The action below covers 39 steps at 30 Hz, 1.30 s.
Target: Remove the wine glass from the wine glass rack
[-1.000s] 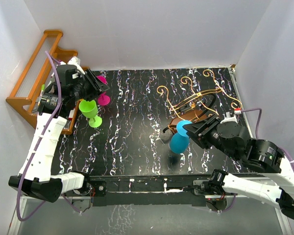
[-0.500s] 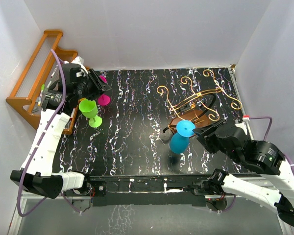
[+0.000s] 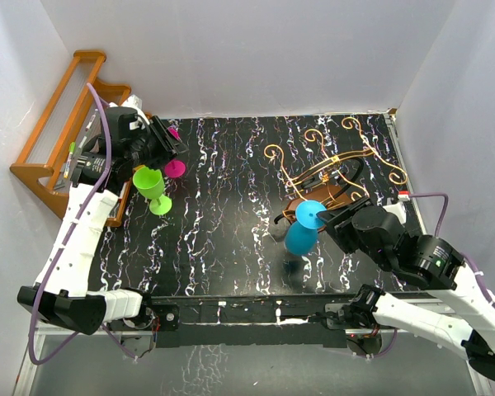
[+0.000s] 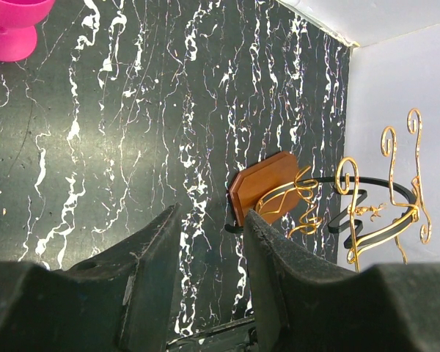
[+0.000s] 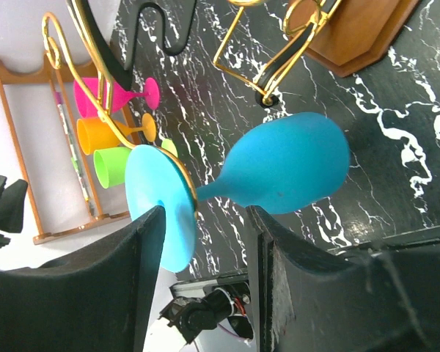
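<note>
A blue wine glass (image 3: 301,238) hangs upside down from a gold arm of the wine glass rack (image 3: 330,161), whose brown base (image 3: 318,198) stands on the black marbled table. My right gripper (image 3: 334,221) is open just right of the glass. In the right wrist view its fingers (image 5: 150,235) flank the gap under the stem, the blue foot (image 5: 158,209) touching or just beyond the left fingertip and the bowl (image 5: 286,172) past the right one. My left gripper (image 3: 167,144) is open and empty at the far left; its wrist view shows the rack (image 4: 367,198) far beyond its jaws.
An orange-brown wooden shelf (image 3: 49,157) stands against the left wall. A green glass (image 3: 151,186) and a pink glass (image 3: 173,167) sit on the table beside my left gripper; an orange glass (image 5: 95,136) shows near them. White walls enclose the table.
My right gripper drew back from the blue glass, then came up to it again with its jaws wider. My left arm shifted slightly up at first, then stayed still.
</note>
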Each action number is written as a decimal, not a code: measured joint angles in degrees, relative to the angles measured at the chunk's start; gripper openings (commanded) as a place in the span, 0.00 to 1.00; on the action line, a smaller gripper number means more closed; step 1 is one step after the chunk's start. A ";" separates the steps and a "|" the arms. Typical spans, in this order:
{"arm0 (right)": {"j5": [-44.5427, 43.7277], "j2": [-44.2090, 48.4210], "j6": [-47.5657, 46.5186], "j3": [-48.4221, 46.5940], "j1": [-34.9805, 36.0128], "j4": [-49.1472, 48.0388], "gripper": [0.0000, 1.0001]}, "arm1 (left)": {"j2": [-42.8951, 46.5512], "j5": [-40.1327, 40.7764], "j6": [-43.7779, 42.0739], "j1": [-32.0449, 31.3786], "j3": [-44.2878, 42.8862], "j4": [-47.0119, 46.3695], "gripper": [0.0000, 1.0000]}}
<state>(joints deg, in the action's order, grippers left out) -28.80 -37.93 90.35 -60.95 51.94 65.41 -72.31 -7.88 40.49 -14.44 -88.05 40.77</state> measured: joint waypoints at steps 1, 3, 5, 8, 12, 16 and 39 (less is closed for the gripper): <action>0.02 -0.20 -0.28 0.04 0.00 -0.52 0.50 | 0.00 0.00 0.00 0.00 0.00 0.00 0.39; 0.04 -0.61 -0.74 0.42 0.00 -2.05 0.49 | 0.07 0.00 0.02 -0.02 0.11 0.00 0.39; 0.15 -1.11 -1.18 0.87 0.00 -2.91 0.48 | 0.22 -0.02 0.00 -0.02 0.42 -0.07 0.39; 0.44 -1.97 -1.68 0.90 0.00 -3.65 0.35 | 0.48 -0.02 0.02 -0.02 1.20 0.02 0.39; 0.74 -2.27 -1.79 0.90 0.02 -3.96 0.13 | 0.57 -0.02 0.04 -0.07 1.79 -0.04 0.39; 1.14 -1.46 -1.20 0.81 0.02 -4.04 0.12 | 0.70 -0.07 0.09 -0.07 1.95 -0.04 0.39; -1.90 0.96 -3.50 -2.34 0.00 -2.45 0.08 | 2.01 -0.50 0.68 -0.22 2.56 -0.04 0.39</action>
<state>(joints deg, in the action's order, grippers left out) -30.70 -36.97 86.85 -63.29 51.94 62.96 -70.30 -8.38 41.17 -14.66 -85.49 40.73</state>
